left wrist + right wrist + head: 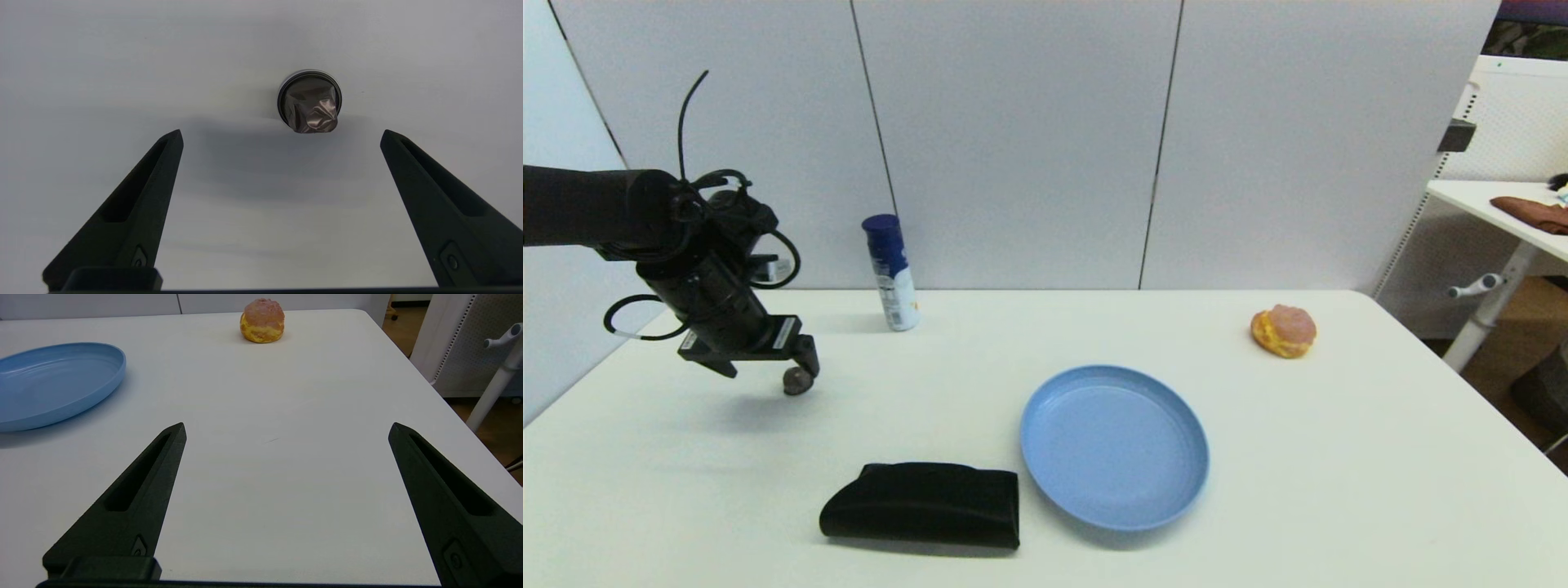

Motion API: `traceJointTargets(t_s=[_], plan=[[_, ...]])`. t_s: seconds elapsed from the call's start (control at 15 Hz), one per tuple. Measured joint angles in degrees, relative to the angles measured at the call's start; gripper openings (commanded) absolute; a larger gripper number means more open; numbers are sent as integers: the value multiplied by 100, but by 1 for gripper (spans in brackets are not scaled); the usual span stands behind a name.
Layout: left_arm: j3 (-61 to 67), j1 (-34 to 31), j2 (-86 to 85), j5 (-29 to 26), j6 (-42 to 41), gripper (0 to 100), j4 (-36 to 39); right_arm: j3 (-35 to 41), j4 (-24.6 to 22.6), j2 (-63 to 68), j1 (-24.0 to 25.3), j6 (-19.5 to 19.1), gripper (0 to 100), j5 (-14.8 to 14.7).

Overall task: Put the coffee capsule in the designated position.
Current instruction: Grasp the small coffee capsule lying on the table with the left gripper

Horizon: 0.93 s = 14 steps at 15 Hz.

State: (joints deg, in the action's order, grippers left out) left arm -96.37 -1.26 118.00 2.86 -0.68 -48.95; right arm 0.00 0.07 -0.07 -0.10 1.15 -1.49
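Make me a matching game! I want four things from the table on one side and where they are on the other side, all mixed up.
Things:
1. coffee capsule
2. blue plate
3. bun
4. spray can

Places:
A. far right part of the table
B. standing at the back by the wall
C. just beyond the open left gripper
D. beside the black pouch

Pairs: 1-C, 2-D, 3-A, 4-B

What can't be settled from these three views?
- Head view: the left gripper partly covers the coffee capsule; contact cannot be judged.
- Left wrist view: the capsule's flat face is turned away.
- Head view: the right arm is out of frame.
- Spray can: label print too small.
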Motion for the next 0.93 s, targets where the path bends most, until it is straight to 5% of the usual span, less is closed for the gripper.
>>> traceJointTargets(t_s=[0.93], plan=[[-193, 33, 285, -45, -37, 100, 2, 0, 2, 0, 0, 0, 100, 0]])
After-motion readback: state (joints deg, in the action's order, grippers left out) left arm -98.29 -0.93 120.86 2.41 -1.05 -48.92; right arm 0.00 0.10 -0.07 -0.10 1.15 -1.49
